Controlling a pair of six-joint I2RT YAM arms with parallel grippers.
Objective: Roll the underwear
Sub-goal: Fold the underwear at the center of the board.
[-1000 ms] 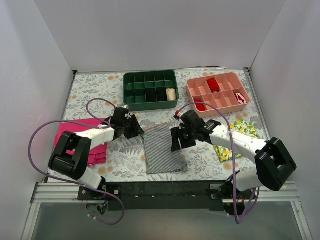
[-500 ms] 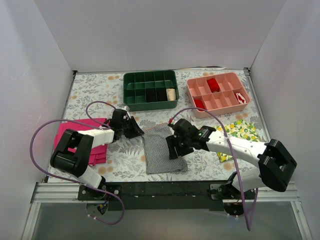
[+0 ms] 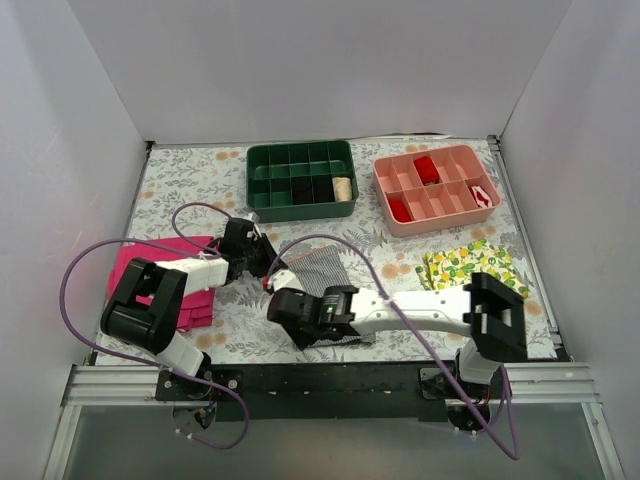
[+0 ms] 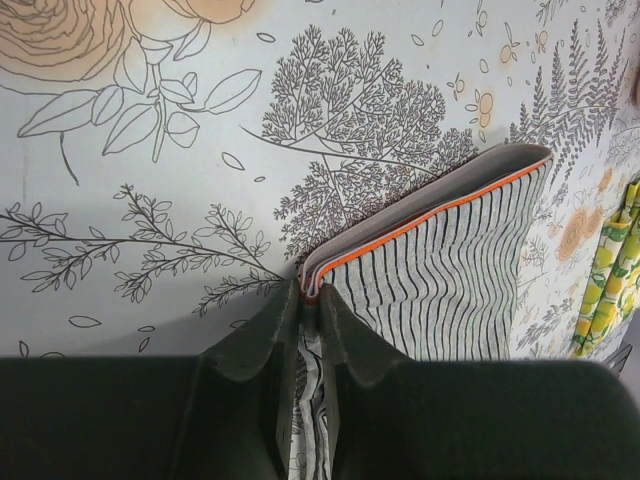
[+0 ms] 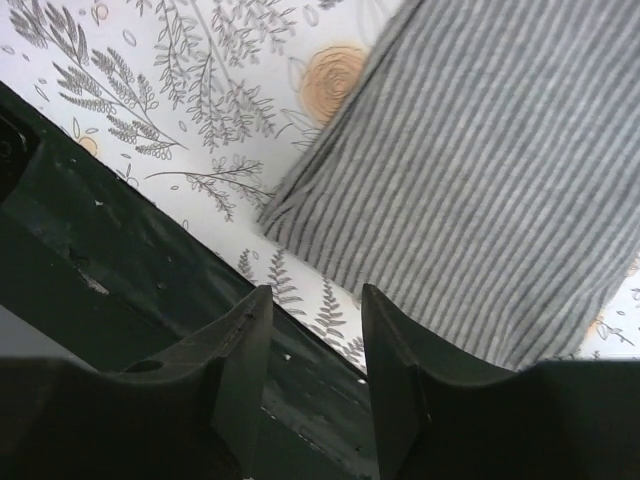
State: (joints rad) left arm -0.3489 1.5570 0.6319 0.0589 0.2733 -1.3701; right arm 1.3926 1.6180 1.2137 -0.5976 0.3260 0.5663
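The grey-and-white striped underwear (image 3: 322, 272) lies folded flat in the middle of the table, with its orange-trimmed waistband edge at the far side. My left gripper (image 3: 264, 262) is shut on the waistband's left corner. In the left wrist view the two fingers pinch the orange-edged fold (image 4: 311, 291), and the striped fabric (image 4: 450, 270) runs off to the right. My right gripper (image 3: 297, 322) is open and empty, just above the underwear's near-left corner. In the right wrist view its jaws (image 5: 312, 310) hang over the table's front edge, with the fabric (image 5: 480, 170) beyond them.
A green compartment tray (image 3: 300, 180) and a pink compartment tray (image 3: 435, 188) stand at the back. A magenta cloth (image 3: 165, 275) lies at the left and a lemon-print cloth (image 3: 470, 268) at the right. The black front rail (image 3: 330, 378) runs right under my right gripper.
My right arm has swung left across the underwear, from its right edge to its near-left corner. The left gripper has closed on the fabric in place.
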